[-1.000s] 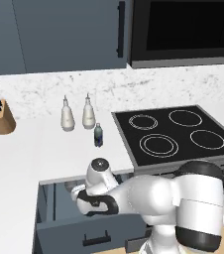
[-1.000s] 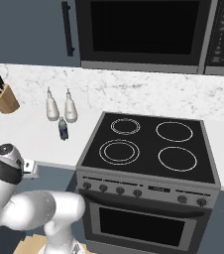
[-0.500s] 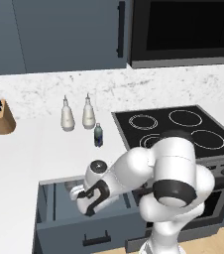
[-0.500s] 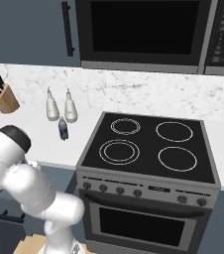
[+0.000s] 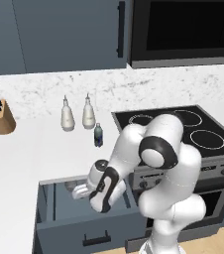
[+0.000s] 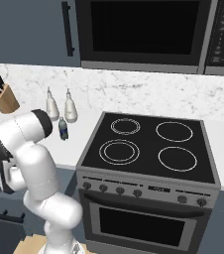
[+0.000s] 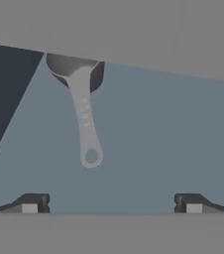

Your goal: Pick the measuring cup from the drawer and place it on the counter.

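Observation:
The measuring cup (image 7: 86, 124) lies on the slate-blue floor of the open drawer (image 7: 163, 134). Its round bowl sits partly hidden under the counter's front edge and its straight handle points back toward my gripper (image 7: 111, 204). In the hand view both fingertips (image 7: 32, 203) stand wide apart, open and holding nothing, a little short of the handle's end. In the left base view the arm bends down from over the stove and my gripper (image 5: 80, 193) is inside the pulled-out drawer (image 5: 84, 229). The white counter (image 5: 25, 154) lies above and behind the drawer.
On the counter stand a knife block (image 5: 4, 121), two white bottles (image 5: 67, 116) and a small dark-green bottle (image 5: 98, 135). The black stove (image 5: 183, 129) is directly right of the drawer. Blue wall cabinets (image 5: 59, 34) and a microwave (image 6: 143, 30) hang above.
The arm's elbow has swung up and over toward the stove side, while the hand stayed low in the drawer. The jaws stayed open.

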